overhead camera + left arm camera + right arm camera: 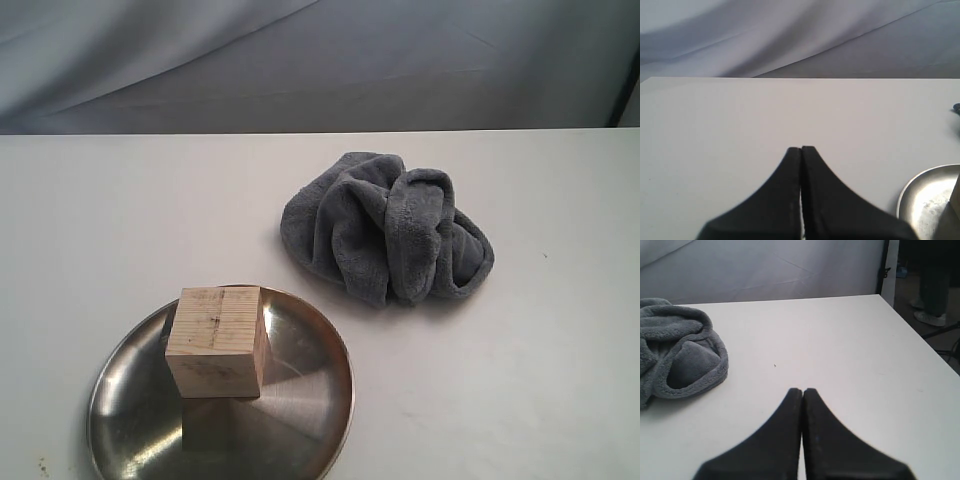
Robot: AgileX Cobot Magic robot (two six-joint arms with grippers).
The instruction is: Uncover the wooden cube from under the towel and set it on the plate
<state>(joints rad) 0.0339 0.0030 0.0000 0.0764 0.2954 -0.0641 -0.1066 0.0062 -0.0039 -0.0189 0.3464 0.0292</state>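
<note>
1. Left gripper [801, 149]: black jaws pressed together, holding nothing, over the white table [715, 125].
2. Round shiny stainless-steel plate [300, 400] lies near it, off to one side, with the pale wooden cube [215, 340] resting on it.
3. Crumpled grey-blue fleece towel [390, 225] lies between the grippers, apart from the plate.
4. Right gripper [802, 389]: jaws pressed together, holding nothing.

Grainy pale wooden cube [217, 340]; shiny brushed steel plate [310, 400]; fluffy grey fleece towel [390, 228]; smooth matt white counter [120, 220].

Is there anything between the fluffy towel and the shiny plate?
No. In the exterior view, only bare white table lies between the towel and the plate; they do not touch.
</note>
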